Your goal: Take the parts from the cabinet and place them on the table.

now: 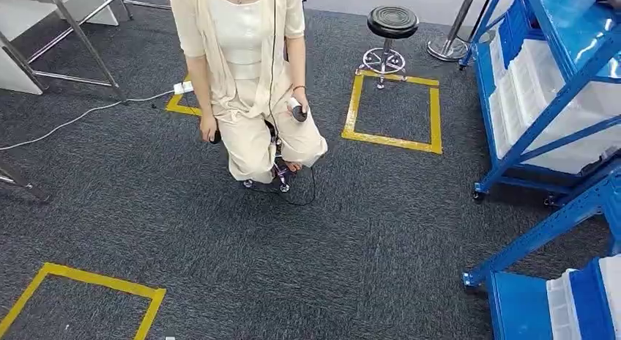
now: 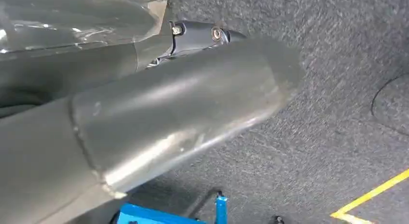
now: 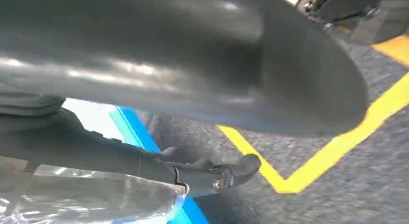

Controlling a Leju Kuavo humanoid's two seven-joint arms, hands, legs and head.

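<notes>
While both arms are hanging low, the left hand (image 2: pixel 159 113) is showing a thick grey thumb with a dark finger (image 2: pixel 202 36) lying beside it, and crinkled clear plastic (image 2: pixel 72 21) is pressing in on the far side of that finger. Whether this is a bagged part in its grasp or just wrapping, I cannot tell, nor how far the hand is opening. The right hand (image 3: pixel 193 64) is looking much the same: a dark finger (image 3: pixel 212 175) is reaching out beside the thumb, with clear plastic (image 3: pixel 87 200) lying against it, and its grip is equally unreadable.

Off to the right hand's side, the blue cabinet (image 1: pixel 556 98) is standing with pale bins (image 1: pixel 527 76) on its shelves; no loose part is plainly visible. Well away from the left hand, the legs of the table (image 1: pixel 80 32) are showing across the carpet (image 1: pixel 366 245). Ahead of both hands, a person (image 1: pixel 245 76) is sitting with a controller in each hand.

Judging from this, the task is sitting early or mid-carry: nothing is visibly resting on the table, and delivery is remaining to be done.
</notes>
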